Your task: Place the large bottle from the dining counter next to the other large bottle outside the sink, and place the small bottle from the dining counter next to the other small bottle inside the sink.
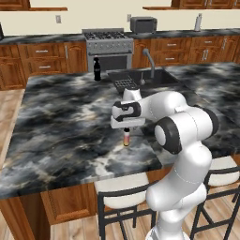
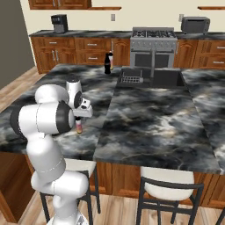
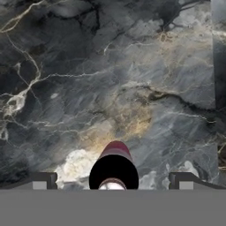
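Two dark fingertips stand spread wide, released, with the small bottle upright between them and touching neither. The gripper hangs straight above that dark-capped, orange-based bottle, which stands on the marbled dining counter directly under the hand. Well beyond the gripper, across the stone top, the sink is sunk into the counter. Just to the side of the sink, the tall all-black bottle stands upright.
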